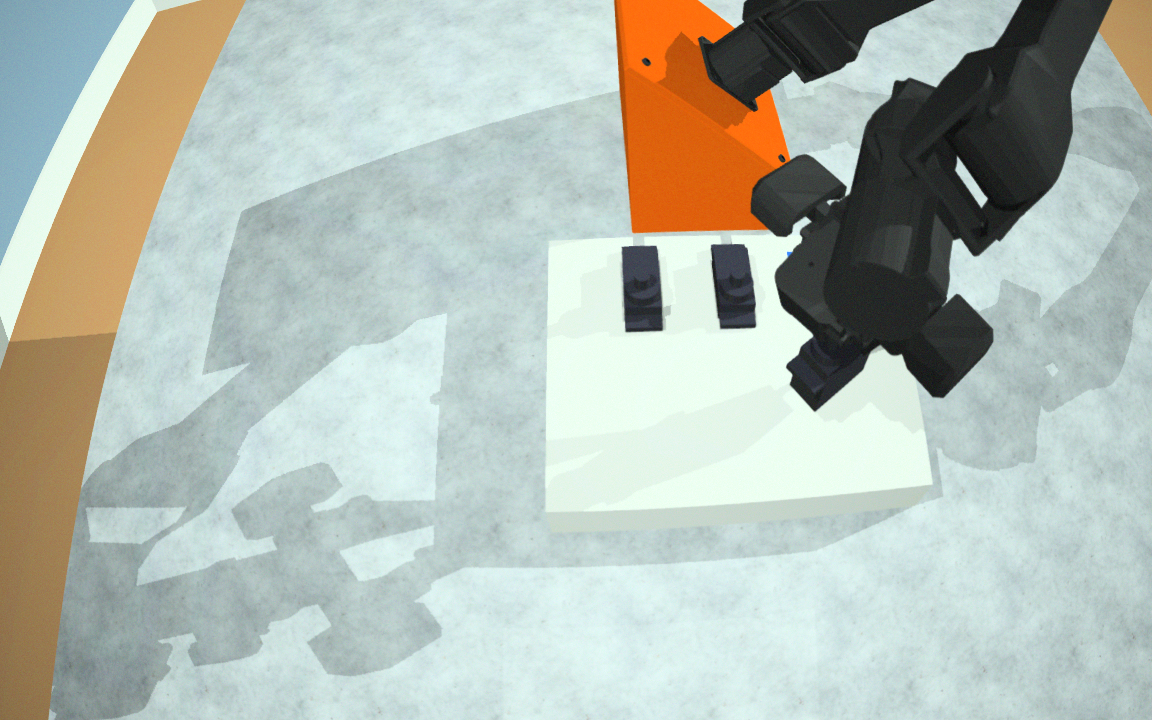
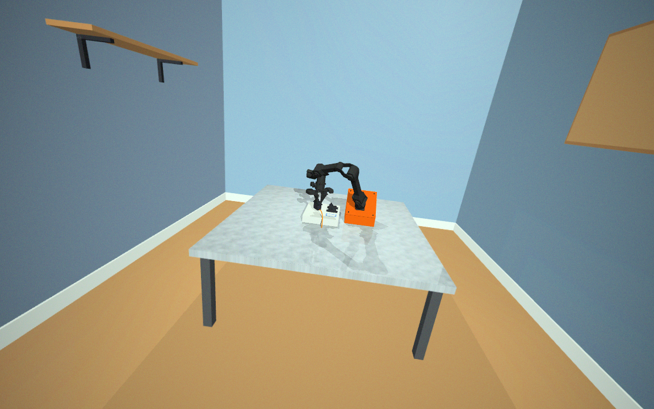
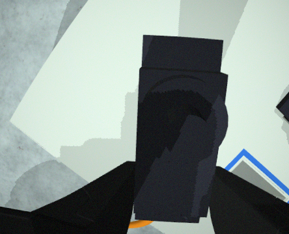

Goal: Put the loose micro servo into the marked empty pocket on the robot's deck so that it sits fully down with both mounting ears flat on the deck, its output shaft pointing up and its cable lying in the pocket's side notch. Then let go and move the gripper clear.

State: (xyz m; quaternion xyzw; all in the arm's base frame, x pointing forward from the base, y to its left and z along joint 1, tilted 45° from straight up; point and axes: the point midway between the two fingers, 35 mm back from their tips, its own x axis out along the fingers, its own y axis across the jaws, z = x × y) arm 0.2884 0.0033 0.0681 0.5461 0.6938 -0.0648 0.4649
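micro servo (image 3: pixel 179 134) clamped in tool (image 3: pixel 172 204) (above the deck (image 1: pixel 705 429)).

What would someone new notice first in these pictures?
Probably the black arm bent over the white deck, its claw shut on a dark servo held just above the deck. Next, the bright orange base behind the deck, and the two servos already seated side by side near the deck's back edge. In the wrist view, a blue-outlined pocket peeks out right of the held servo.
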